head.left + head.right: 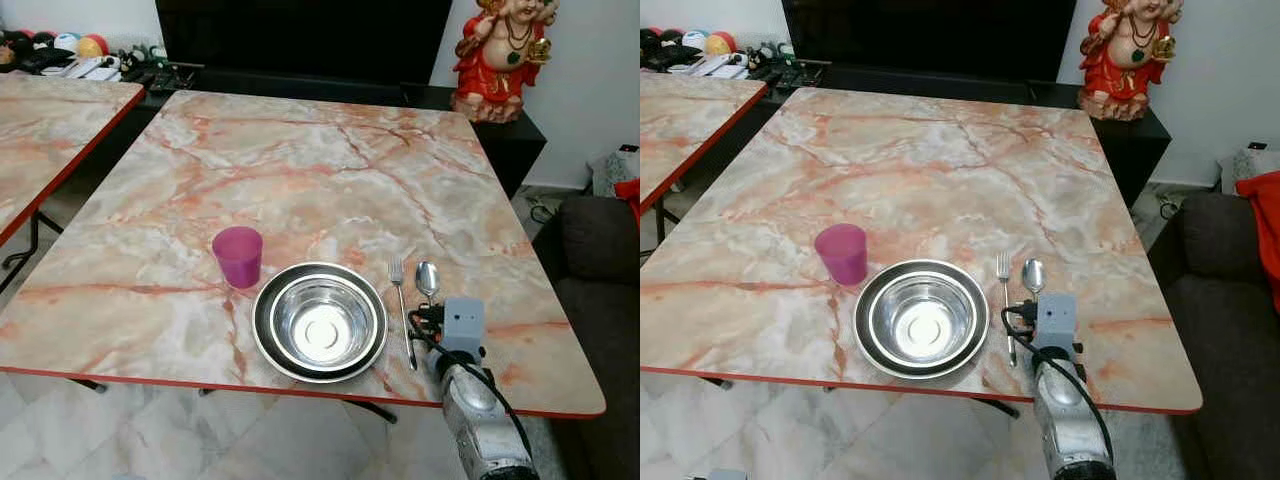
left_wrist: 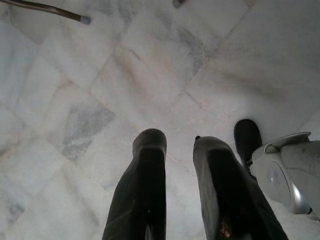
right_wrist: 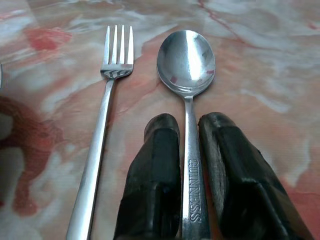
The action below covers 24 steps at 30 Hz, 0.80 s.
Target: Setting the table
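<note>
While the head views look down on a marble-patterned table [image 1: 330,150], a steel bowl [image 1: 320,322] is seen near its front edge, with a purple cup [image 1: 238,256] just beside it on the robot's left and a fork [image 1: 402,305] and spoon [image 1: 428,283] laid side by side on its right; the right arm is stretched over the table edge, its wrist box covering the spoon's handle. Behind the table a red and gold statue [image 1: 503,55] is set on a dark cabinet, and a second table [image 1: 45,130] is seen at the left. From the left wrist, the left gripper [image 2: 180,145] is shown hanging over pale floor tiles, its fingers parted with nothing between them. From the right wrist, the right gripper [image 3: 189,125] is seen with a finger on either side of the spoon's handle, lying close against it, the handle stamped GUINNESS, the fork lying just beside
</note>
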Available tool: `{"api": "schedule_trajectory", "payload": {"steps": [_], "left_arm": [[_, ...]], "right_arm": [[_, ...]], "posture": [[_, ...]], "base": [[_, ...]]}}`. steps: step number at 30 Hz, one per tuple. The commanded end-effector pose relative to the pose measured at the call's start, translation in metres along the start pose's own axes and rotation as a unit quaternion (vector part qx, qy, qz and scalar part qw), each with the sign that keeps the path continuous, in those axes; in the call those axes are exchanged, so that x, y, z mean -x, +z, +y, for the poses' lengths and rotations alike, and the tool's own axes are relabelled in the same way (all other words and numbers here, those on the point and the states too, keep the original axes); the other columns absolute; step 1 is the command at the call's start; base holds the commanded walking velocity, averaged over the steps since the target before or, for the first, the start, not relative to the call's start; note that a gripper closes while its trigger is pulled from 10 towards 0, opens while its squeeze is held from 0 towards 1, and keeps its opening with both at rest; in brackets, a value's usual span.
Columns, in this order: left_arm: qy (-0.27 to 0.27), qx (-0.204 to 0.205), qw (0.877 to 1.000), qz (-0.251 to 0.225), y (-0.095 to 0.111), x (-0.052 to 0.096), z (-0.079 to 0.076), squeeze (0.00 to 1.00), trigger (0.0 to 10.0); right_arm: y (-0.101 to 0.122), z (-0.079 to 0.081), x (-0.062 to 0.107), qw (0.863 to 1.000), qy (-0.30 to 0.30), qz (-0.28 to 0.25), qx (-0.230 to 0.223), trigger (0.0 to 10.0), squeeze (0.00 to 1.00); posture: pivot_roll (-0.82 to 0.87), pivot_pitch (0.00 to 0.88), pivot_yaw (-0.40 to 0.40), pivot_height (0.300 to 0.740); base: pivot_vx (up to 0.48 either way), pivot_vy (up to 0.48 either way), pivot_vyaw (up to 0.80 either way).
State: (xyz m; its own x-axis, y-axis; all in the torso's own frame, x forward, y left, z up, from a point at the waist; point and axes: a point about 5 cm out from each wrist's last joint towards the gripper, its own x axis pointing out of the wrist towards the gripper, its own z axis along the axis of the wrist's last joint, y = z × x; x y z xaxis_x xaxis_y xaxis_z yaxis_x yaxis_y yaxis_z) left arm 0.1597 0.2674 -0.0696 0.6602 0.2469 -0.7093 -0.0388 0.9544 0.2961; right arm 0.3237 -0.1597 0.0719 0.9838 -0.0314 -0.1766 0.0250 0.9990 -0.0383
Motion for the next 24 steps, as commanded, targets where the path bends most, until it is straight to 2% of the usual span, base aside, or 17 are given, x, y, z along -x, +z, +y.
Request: {"api": "schedule_trajectory", "payload": {"steps": [1, 15, 24], "left_arm": [[-0.008, -0.006, 1.000, 0.019, -0.009, 0.002, -0.004, 0.00, 10.0], [-0.007, -0.007, 1.000, 0.018, -0.007, 0.002, -0.003, 0.00, 10.0], [-0.007, -0.006, 1.000, 0.018, -0.007, 0.002, -0.003, 0.00, 10.0]], "right_arm": [[-0.032, -0.004, 0.011, 0.998, -0.008, 0.058, 0.008, 10.0, 0.00], [-0.002, -0.013, 0.009, 0.998, -0.037, -0.048, -0.019, 10.0, 0.00], [-0.001, -0.009, 0.008, 0.998, -0.019, -0.049, -0.020, 10.0, 0.00]], "posture": [[0.06, 0.138, -0.042, 0.740], [0.06, 0.133, -0.039, 0.740], [0.06, 0.134, -0.040, 0.740]], "base": [[0.000, 0.000, 0.00], [0.000, 0.000, 0.00], [0.000, 0.000, 0.00]]}}
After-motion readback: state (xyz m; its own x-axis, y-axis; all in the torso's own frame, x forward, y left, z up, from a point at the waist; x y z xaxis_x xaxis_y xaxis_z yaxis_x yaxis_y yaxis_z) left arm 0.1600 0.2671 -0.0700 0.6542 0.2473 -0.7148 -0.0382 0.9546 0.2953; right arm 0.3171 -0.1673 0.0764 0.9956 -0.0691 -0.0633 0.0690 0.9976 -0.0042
